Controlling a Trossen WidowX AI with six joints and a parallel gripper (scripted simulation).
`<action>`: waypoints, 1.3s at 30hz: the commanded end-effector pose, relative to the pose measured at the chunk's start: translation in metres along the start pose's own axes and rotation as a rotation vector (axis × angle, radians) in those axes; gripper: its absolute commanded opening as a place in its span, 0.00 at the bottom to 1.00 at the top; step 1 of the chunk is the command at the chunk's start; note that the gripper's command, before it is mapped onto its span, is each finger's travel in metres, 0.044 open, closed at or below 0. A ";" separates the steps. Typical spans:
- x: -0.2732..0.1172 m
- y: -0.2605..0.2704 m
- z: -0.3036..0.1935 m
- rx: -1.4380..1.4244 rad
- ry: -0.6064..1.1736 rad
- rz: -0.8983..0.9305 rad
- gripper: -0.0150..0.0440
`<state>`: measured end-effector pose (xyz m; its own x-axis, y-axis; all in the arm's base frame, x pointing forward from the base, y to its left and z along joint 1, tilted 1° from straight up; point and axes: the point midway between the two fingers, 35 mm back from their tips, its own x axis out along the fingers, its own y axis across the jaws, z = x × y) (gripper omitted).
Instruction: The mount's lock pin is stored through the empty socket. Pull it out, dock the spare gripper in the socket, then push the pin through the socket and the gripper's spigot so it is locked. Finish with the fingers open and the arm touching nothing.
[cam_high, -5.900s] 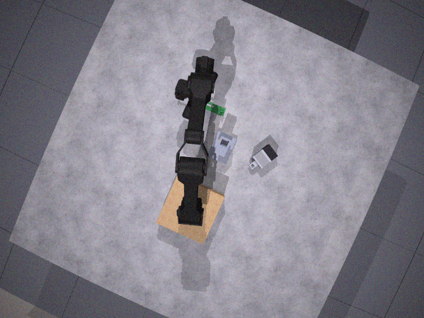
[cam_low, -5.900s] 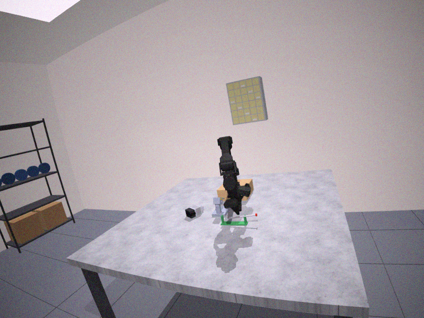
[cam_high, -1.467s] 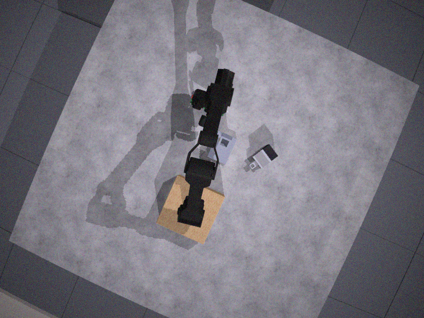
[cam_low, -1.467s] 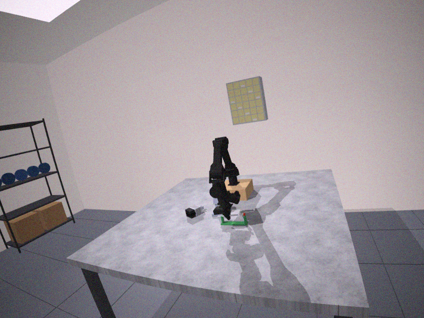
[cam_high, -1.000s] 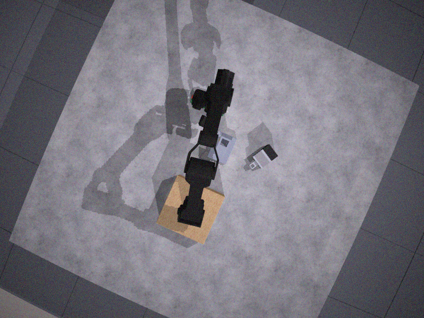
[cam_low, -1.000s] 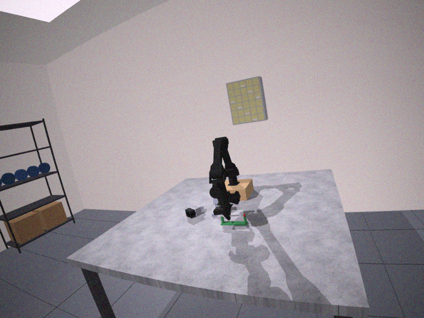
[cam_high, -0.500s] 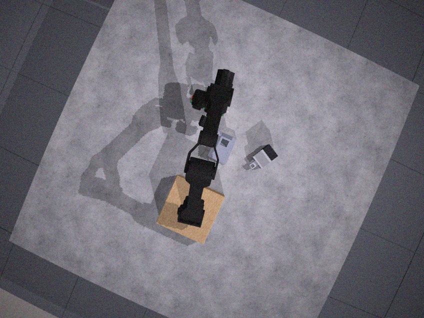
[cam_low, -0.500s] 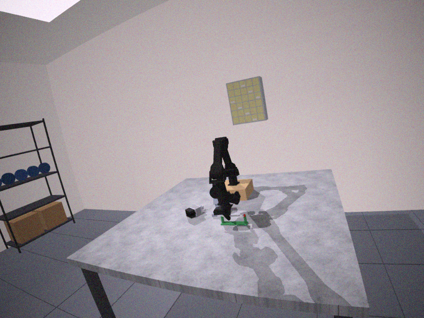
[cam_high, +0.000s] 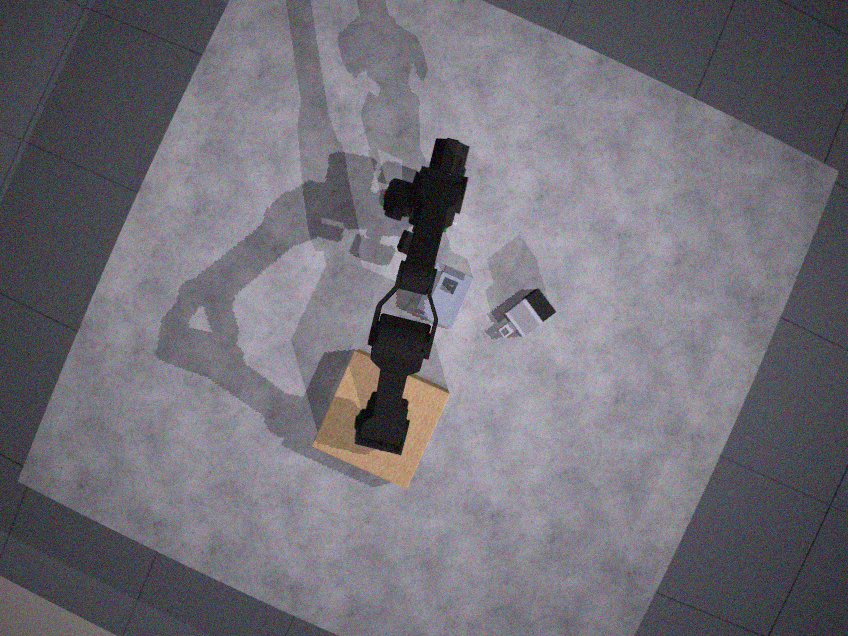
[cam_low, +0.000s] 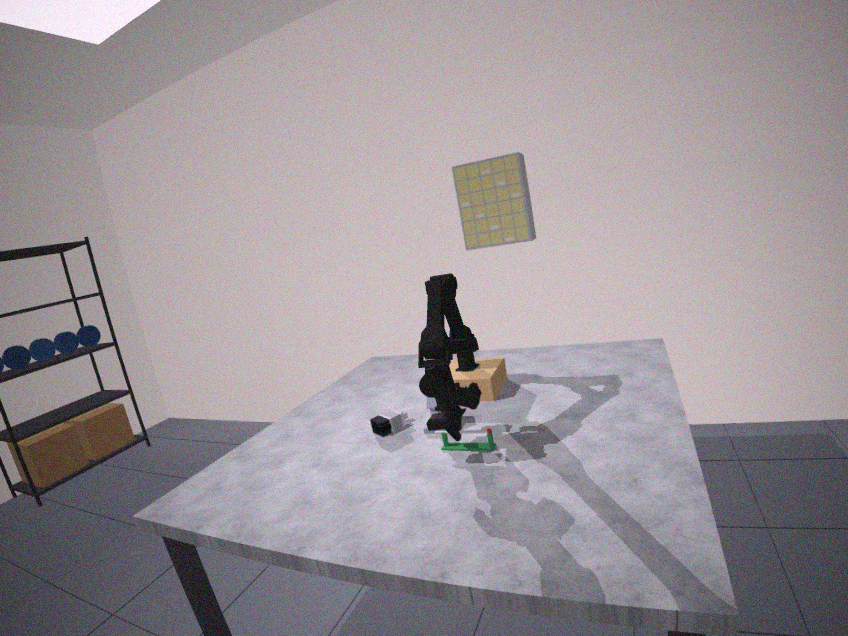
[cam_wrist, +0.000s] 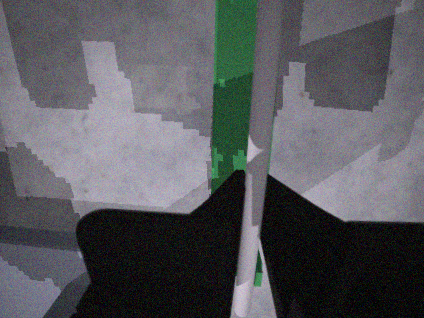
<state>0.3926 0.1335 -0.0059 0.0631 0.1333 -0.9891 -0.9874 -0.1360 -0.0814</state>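
My gripper (cam_low: 456, 435) (cam_wrist: 248, 179) points down and is shut on the grey lock pin (cam_wrist: 265, 75). The pin lies level along a green two-post cradle (cam_low: 469, 447) (cam_wrist: 232, 50), with its red end (cam_low: 489, 431) at the top of the right post in the exterior view. I cannot tell whether it rests on the posts. The pale blue mount (cam_high: 448, 305) (cam_wrist: 22, 287) stands behind, its square socket (cam_high: 450, 284) empty of the spare gripper. The spare gripper (cam_high: 524, 316) (cam_low: 395, 423) lies apart on the table, with a square hole in its spigot. The arm hides my fingertips in the top view.
The arm rises from a wooden block (cam_high: 428, 407) (cam_low: 489, 383) on the grey table (cam_high: 582, 444) (cam_low: 342, 513). The mount is close beside the forearm, and the spare gripper is beyond the mount. A shelf rack (cam_low: 65, 410) stands off the table.
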 end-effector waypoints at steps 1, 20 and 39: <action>0.000 0.000 0.000 0.000 0.000 0.000 0.25; -0.015 0.000 0.002 0.001 0.000 0.004 1.00; -0.069 -0.003 0.008 0.000 -0.001 -0.003 1.00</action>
<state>0.3910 0.1330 0.0561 0.0663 0.1344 -0.9887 -0.9871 -0.1360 -0.0847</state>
